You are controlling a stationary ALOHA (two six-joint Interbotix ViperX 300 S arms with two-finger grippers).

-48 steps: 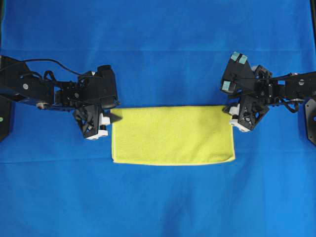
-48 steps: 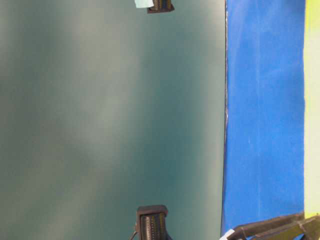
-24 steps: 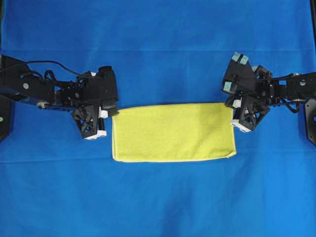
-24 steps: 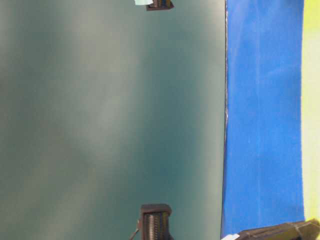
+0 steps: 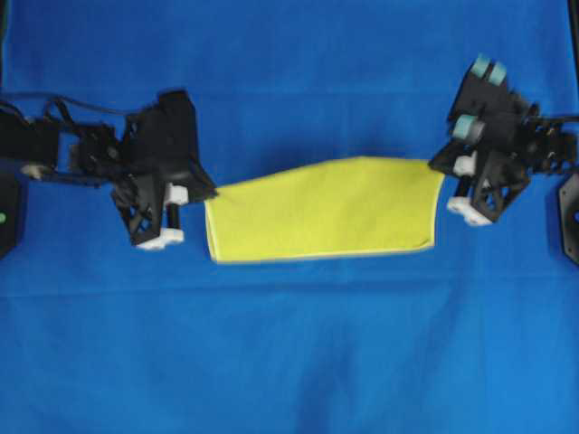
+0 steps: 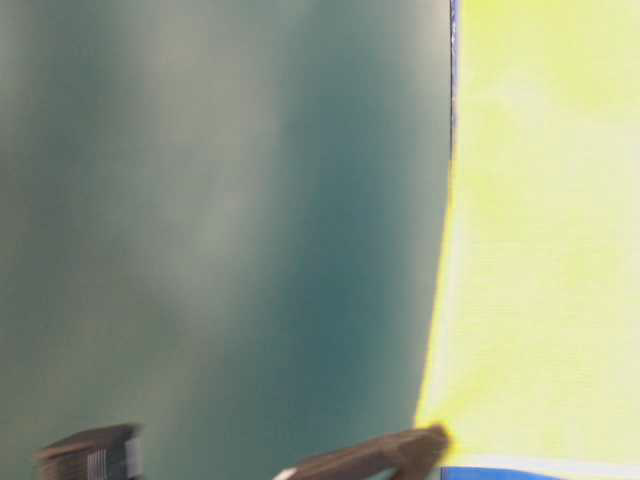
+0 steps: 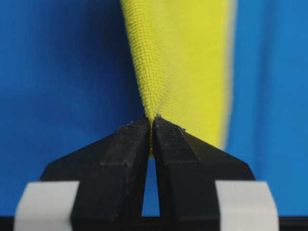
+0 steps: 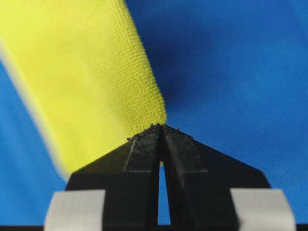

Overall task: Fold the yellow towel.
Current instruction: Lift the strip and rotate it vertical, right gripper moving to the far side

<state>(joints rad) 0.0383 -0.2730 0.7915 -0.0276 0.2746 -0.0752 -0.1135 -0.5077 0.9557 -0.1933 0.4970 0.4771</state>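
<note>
Left gripper (image 7: pixel 152 122): jaws pressed together on a corner of the towel (image 7: pixel 185 62); cloth runs straight out from the tips, taut, a thin ridge of fabric caught between them. Right gripper (image 8: pixel 161 129): same, clamped on the opposite corner, towel (image 8: pixel 91 82) fanning away to its left.

Why held so: each pincer has one far corner of the already halved towel (image 5: pixel 326 212), so, as I judge it, the far edge can be carried over toward the near hem for the next fold. Holding both ends keeps that edge stretched and stops the layers slipping apart.

Outward from the pincers: between them the far edge is up off the blue cloth (image 5: pixel 289 362), about equally high at both ends, though from overhead the towel looks skewed. The near hem lies on the cloth, just ahead of both grippers. The table-level view shows yellow raised, filling its right side.

Arms: left gripper (image 5: pixel 194 192) and right gripper (image 5: pixel 445 176) come in from either side, wrists tipped down, fingers pointing inward at the corners. Both blurred.
</note>
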